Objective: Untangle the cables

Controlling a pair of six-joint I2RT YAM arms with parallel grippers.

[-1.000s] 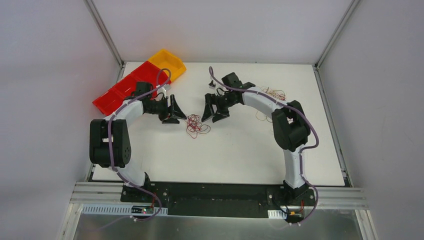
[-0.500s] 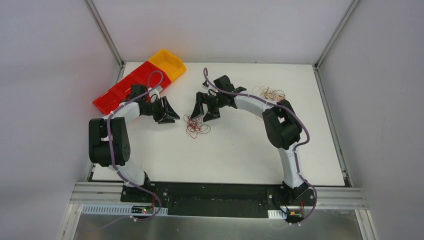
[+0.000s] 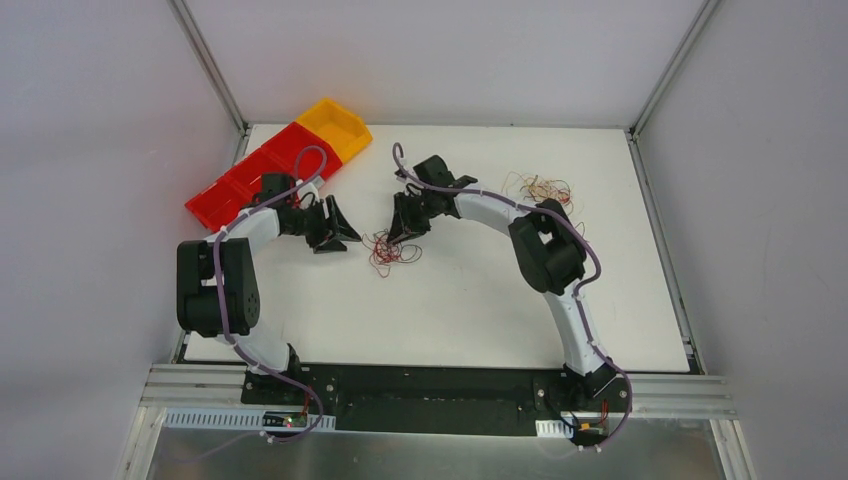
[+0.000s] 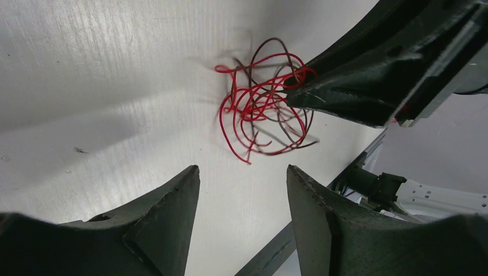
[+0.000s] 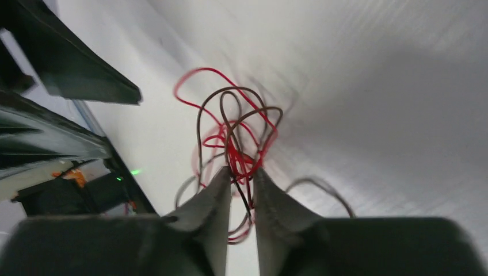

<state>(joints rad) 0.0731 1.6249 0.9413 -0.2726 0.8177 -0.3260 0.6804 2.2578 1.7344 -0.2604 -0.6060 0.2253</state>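
A tangle of thin red and dark cables [image 3: 390, 252] lies on the white table between my two grippers. My right gripper [image 3: 405, 232] has come down on its far edge. In the right wrist view its jaws [image 5: 241, 169] stand narrow, with red and dark strands [image 5: 236, 144] pinched between the tips. The left wrist view shows the same tangle [image 4: 262, 106] with the right gripper's fingertips [image 4: 296, 92] at its right side. My left gripper [image 3: 345, 235] sits just left of the tangle, open [image 4: 241, 168], with nothing between its fingers.
A second loose heap of orange, white and dark wires [image 3: 540, 187] lies at the back right. A red bin [image 3: 250, 180] and a yellow bin [image 3: 335, 125] stand at the back left, behind the left arm.
My right gripper moved left and down onto the tangle, and its jaws went from wide open to narrow around the strands. The left gripper drew back slightly leftward.
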